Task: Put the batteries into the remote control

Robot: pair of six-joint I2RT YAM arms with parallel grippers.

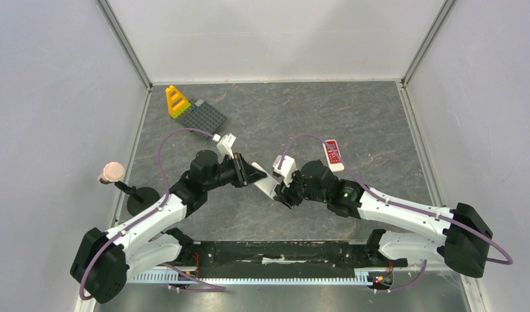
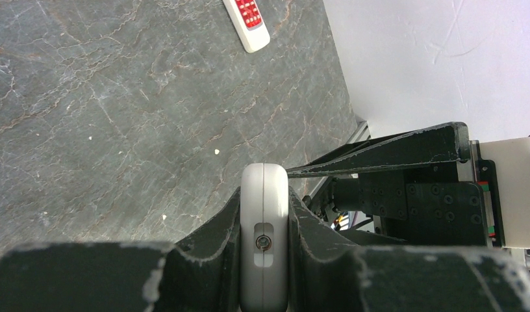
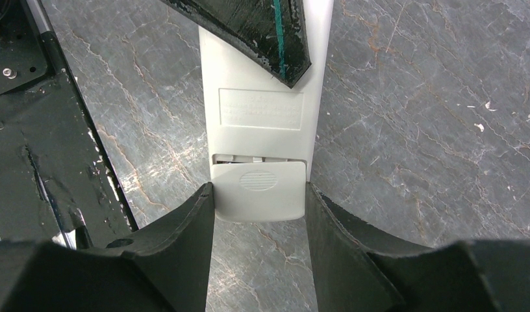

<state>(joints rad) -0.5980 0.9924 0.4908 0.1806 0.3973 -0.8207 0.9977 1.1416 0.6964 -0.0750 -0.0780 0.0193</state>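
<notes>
nearest the overhead lens, the left arm and the right arm are reached inward from their bases so that they meet over the middle of the grey stone-patterned table; at the back left a grey studded plate is laid flat, with a yellow block at its far corner; a small stand with a round pink head is placed at the left edge; a second remote, white with red buttons, is laid flat near the right arm's wrist, untouched; between the arms a white remote is held, apparently lifted off the table, with its back turned toward the right wrist view so that the compartment can be reached; the left gripper is clamped tight across the front and back faces of one end, judged to steady it; the right gripper is set about half wide, its fingers pressed against both sides of the battery cover at the other end, judged to be for sliding it; the cover sits partly slid back, so a narrow gap is opened into the compartment; what lies inside cannot be told; the batteries are seen in no view, so loading is judged not yet begun
</notes>
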